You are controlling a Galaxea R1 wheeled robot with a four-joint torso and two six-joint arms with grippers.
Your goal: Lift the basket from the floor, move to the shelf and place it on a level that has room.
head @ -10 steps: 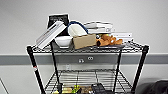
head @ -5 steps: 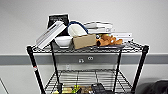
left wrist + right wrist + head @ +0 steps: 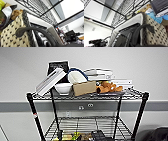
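The shelf [image 3: 86,95] is standing against a pale wall, its black posts and wire tiers facing the robot squarely. Its top tier is carrying a leaning white book [image 3: 50,80], a white bowl [image 3: 63,87], a brown cardboard box [image 3: 84,88], an orange soft toy [image 3: 108,87] and a stack of flat white books [image 3: 98,74], with a dark framed item [image 3: 58,66] propped behind them. The level [image 3: 87,124] below is showing open wire grid with room on it, and colourful toys [image 3: 75,136] are lying just beneath its front edge. The basket [image 3: 13,33] is sitting close up against the rack at the height of the wire tiers: the left wrist view is showing its cream woven side with dark flecks and a dark braided rim, with wire grid running directly above it. The right wrist view is showing the basket [image 3: 157,33] from the other side, its dark rim and pale lining, with a black thing with white marks inside, turned toward the camera, again under the wire grid. A dark curved handle is arching across the basket in both wrist views. Both grippers are closed on the basket. A dark object [image 3: 157,134] is resting low beside the rack.
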